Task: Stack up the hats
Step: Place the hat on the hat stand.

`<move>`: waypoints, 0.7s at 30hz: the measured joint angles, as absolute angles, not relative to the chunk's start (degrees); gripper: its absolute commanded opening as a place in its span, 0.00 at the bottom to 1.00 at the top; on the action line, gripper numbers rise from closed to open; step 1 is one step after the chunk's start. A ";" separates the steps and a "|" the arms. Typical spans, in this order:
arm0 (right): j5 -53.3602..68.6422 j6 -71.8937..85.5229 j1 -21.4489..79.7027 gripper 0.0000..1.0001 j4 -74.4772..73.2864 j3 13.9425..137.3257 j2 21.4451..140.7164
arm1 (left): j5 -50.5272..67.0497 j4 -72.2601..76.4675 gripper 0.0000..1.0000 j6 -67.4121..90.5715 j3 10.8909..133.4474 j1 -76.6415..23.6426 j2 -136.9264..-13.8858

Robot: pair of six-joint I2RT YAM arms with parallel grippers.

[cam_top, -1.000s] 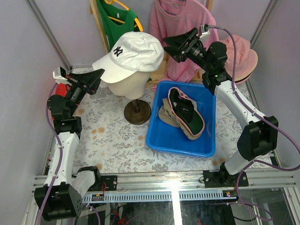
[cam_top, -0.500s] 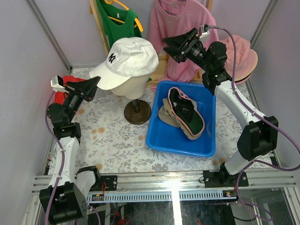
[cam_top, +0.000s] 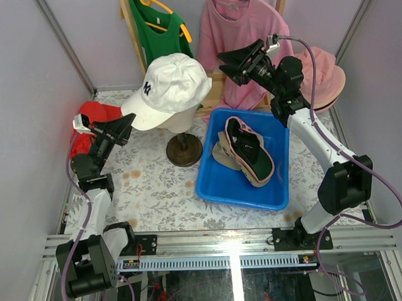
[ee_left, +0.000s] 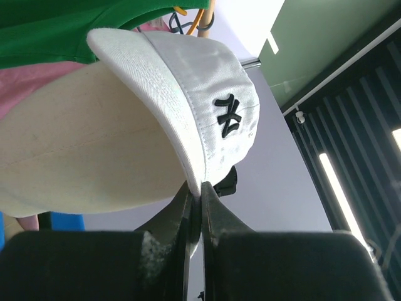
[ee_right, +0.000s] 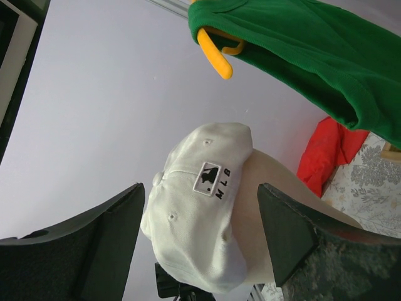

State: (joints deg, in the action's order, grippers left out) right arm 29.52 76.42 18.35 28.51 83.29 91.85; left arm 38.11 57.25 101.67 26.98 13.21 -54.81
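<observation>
A white baseball cap (cam_top: pixel 172 85) sits tilted on the cream mannequin head (cam_top: pixel 177 118), its brim hanging down to the left. My left gripper (cam_top: pixel 124 123) is shut on the brim's edge; in the left wrist view the brim (ee_left: pixel 182 119) runs down into the closed fingers (ee_left: pixel 216 213). My right gripper (cam_top: pixel 228 64) hovers open just right of the cap, behind its back panel (ee_right: pixel 200 219), touching nothing. A dark green cap with pink trim (cam_top: pixel 250 152) lies on a tan hat (cam_top: pixel 221 155) in the blue bin (cam_top: pixel 275 187). A pink hat (cam_top: pixel 327 80) hangs at the far right.
The mannequin's round wooden base (cam_top: pixel 184 150) stands left of the bin. A red cloth bundle (cam_top: pixel 94 114) lies at the far left behind my left arm. A green shirt (cam_top: pixel 157 26) and a pink shirt (cam_top: pixel 240 30) hang on the back rack.
My left gripper has dropped and pulled back toward the near left, drawing the cap's brim down with it, so the cap has tipped on the head. The right arm has barely moved.
</observation>
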 measured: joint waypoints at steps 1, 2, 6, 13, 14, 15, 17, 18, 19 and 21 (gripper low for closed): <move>29.52 76.42 18.35 0.80 28.51 83.09 91.85 | 38.15 58.28 0.00 101.93 26.55 13.30 -55.13; 29.54 76.38 18.35 0.80 28.49 82.83 91.85 | 38.22 59.24 0.00 102.15 26.37 13.43 -55.51; 29.58 76.29 18.35 0.80 28.38 82.43 91.85 | 38.68 62.35 0.00 102.78 26.35 13.93 -57.04; 29.65 75.88 18.35 0.80 27.79 82.43 91.85 | 38.94 70.54 0.00 106.65 27.79 14.06 -62.17; 29.65 75.83 18.35 0.80 27.51 82.43 91.85 | 38.94 71.94 0.00 107.50 28.49 14.09 -63.11; 29.65 75.79 18.35 0.80 27.33 82.43 91.85 | 38.94 73.17 0.00 108.31 29.10 14.11 -63.96; 29.65 75.61 18.35 0.80 27.05 82.43 91.85 | 38.94 75.55 0.00 110.04 30.72 14.11 -65.87; 29.65 75.57 18.35 0.80 26.94 82.43 91.85 | 38.96 76.75 0.00 111.04 31.77 14.09 -66.89; 29.65 75.53 18.35 0.80 26.76 82.46 91.85 | 39.03 77.76 0.00 111.98 32.88 14.09 -67.99; 29.65 75.46 18.35 0.80 26.37 82.52 91.85 | 39.40 79.46 0.00 113.54 34.83 13.91 -69.87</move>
State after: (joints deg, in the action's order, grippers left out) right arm 29.65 75.46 18.35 26.37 82.52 91.85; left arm 39.40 79.46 113.54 34.83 13.91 -69.87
